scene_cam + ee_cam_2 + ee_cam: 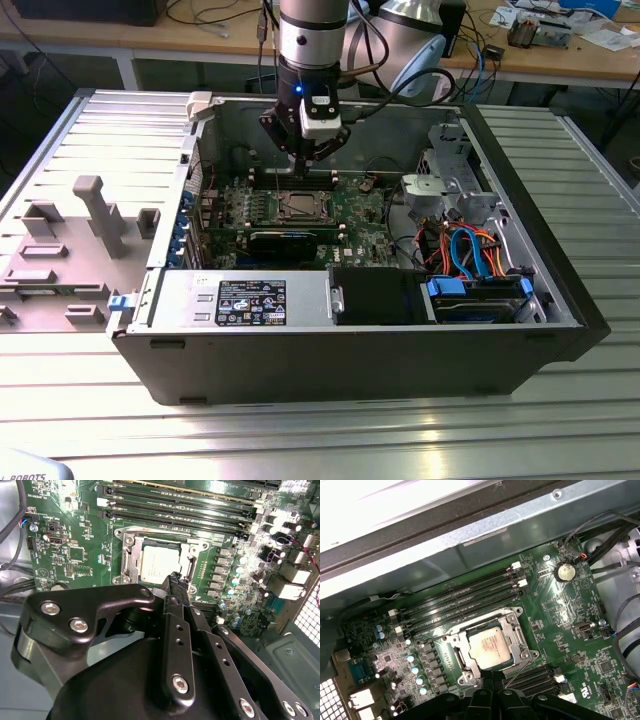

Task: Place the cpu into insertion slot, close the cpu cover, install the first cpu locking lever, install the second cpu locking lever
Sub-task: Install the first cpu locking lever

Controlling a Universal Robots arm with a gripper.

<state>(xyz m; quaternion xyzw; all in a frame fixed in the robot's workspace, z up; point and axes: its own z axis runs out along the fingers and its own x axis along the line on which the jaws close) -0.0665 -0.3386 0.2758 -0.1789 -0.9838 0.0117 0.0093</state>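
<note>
The cpu (pixel 490 647) (pixel 155 562) (pixel 298 207) lies flat in the insertion slot (pixel 461 656) in the middle of the green motherboard (pixel 570 650). The silvery cpu cover (pixel 517 637) (pixel 131 560) lies down around it, and the chip's top shows through its window. A thin wire locking lever (pixel 520 669) slants up from a socket corner toward my fingertips. My gripper (pixel 177 581) (pixel 300 165) (pixel 492 686) hangs just above the socket's edge. Its black fingers are pressed together, and I cannot tell whether the lever is between them.
Long black memory slots (pixel 465 597) run beside the socket, with a row of capacitors (pixel 415 667) on another side. The grey case wall (pixel 230 130) stands close behind the arm. At the exterior view's right sit a drive cage (pixel 450 180) and bundled cables (pixel 470 250).
</note>
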